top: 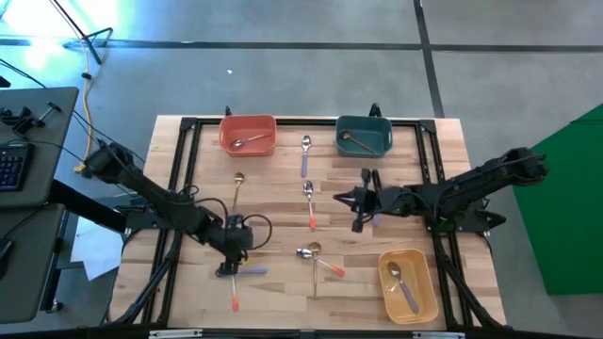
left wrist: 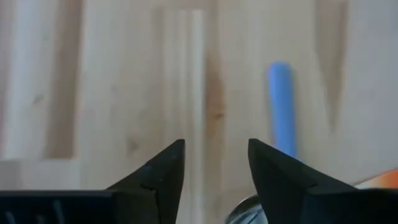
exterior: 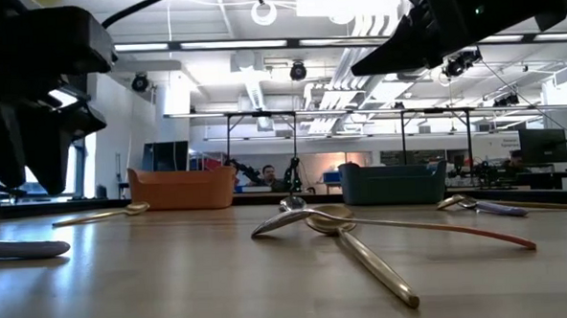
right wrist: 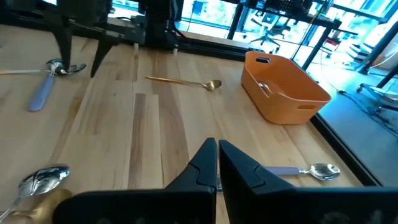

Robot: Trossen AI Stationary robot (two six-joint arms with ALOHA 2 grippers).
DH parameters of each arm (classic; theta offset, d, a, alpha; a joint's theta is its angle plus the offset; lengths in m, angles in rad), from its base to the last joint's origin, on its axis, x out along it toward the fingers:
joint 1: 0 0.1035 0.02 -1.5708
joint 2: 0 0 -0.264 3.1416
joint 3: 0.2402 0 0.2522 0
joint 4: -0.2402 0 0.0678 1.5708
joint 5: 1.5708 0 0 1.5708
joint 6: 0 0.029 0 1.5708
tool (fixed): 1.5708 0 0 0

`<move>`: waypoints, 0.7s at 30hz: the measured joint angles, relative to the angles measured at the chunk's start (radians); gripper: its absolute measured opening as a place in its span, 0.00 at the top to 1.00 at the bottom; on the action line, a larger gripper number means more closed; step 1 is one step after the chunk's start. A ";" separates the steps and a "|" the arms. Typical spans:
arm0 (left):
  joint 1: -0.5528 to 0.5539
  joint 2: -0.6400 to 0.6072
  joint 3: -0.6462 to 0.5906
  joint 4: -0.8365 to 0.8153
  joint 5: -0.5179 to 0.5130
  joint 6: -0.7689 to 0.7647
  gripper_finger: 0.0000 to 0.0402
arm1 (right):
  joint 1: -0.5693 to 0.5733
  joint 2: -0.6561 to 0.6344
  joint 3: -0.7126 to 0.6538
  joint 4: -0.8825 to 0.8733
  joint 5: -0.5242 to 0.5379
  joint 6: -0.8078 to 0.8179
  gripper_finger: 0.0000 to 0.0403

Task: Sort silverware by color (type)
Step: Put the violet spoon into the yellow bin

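Note:
My left gripper (top: pixel 229 260) (left wrist: pixel 216 144) is open and points down over the near-left part of the table. It hangs beside a purple-handled spoon (top: pixel 247 271) (left wrist: pixel 281 106), with an orange-handled spoon (top: pixel 234 294) just nearer. My right gripper (top: pixel 341 198) (right wrist: pixel 217 144) is shut and raised over the table's middle, pointing left. Loose spoons lie flat on the wood: gold (top: pixel 238 184) (right wrist: pixel 186 81), purple (top: pixel 305 151) (right wrist: pixel 305 170), orange (top: pixel 310 205), and a crossed gold and orange pair (top: pixel 318 256) (exterior: pixel 363 234).
A coral bowl (top: pixel 248 134) (right wrist: pixel 283 87) and a teal bowl (top: pixel 364 135) stand at the far edge, each holding a spoon. A yellow bowl (top: pixel 407 282) at the near right holds a purple-handled spoon. Loose spoons lie between the arms. A black frame borders the table.

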 joint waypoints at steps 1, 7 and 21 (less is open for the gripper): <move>-0.009 0.010 0.000 0.010 0.000 0.000 0.56 | 0.007 0.000 0.000 0.000 0.013 0.000 1.00; -0.033 0.080 0.002 0.021 0.001 -0.010 0.54 | 0.018 0.000 0.000 -0.002 0.029 0.001 1.00; -0.088 0.131 0.061 0.048 0.081 -0.048 0.54 | 0.018 0.000 0.000 -0.024 0.042 -0.001 1.00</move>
